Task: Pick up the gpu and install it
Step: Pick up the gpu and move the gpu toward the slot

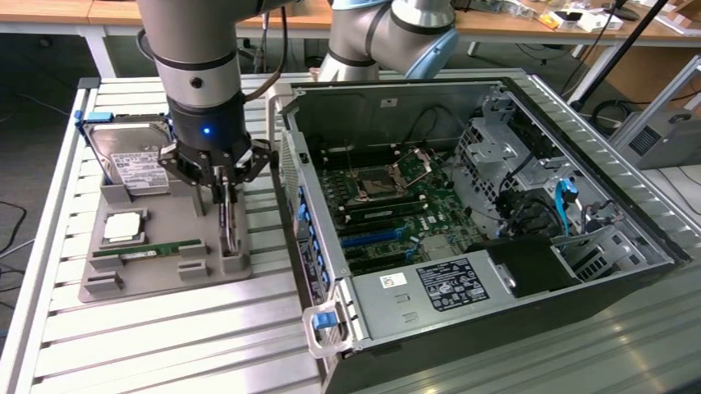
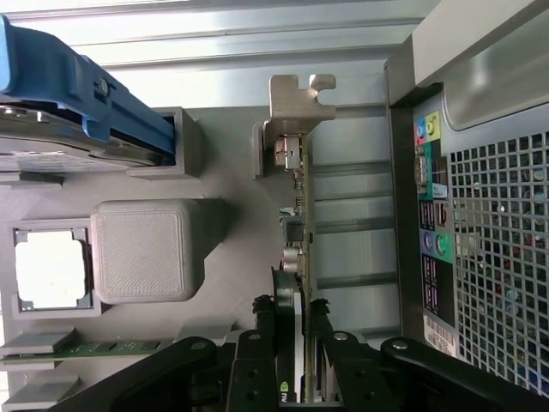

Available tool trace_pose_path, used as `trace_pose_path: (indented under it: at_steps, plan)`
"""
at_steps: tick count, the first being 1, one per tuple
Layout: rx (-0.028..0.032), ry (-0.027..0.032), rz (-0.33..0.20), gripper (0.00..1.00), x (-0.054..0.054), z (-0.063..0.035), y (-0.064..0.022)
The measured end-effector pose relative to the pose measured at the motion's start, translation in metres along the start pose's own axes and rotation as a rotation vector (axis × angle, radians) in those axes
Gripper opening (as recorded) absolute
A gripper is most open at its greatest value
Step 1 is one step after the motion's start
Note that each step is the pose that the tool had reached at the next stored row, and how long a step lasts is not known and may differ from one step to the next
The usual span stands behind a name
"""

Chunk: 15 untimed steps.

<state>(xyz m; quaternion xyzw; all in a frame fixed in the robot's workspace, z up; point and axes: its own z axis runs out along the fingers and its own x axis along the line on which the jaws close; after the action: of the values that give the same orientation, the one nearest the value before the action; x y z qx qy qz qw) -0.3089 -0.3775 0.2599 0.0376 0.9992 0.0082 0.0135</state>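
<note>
End effector (image 1: pixel 225 202): clamped the upright gpu (image 2: pixel 298 215).
Wrist view: showed silvery bracket (image 2: pixel 296 99).
Exterior view: computer case (image 1: pixel 460 205) sat at grey tray's (image 1: pixel 153 281) 3 o'clock.

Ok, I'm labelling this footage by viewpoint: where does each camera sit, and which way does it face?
Exterior view: set high, looking down on the table, the grey tray and the open PC case; the arm and claw show, closed on the gpu.
Wrist view: on the wrist, looking along the claw at the gpu standing on edge in the tray; the claw's dark fingers show.
Both share: claw, gpu, tray, blue-framed hard drive, case.
</note>
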Motion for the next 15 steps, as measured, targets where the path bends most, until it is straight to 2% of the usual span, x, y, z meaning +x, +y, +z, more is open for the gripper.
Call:
trace_pose_path:
  at_steps: [15]
  plan:
    - [0.0000, 0.0000, 0.000, 0.27, -0.0002, -0.0079, 0.0001]
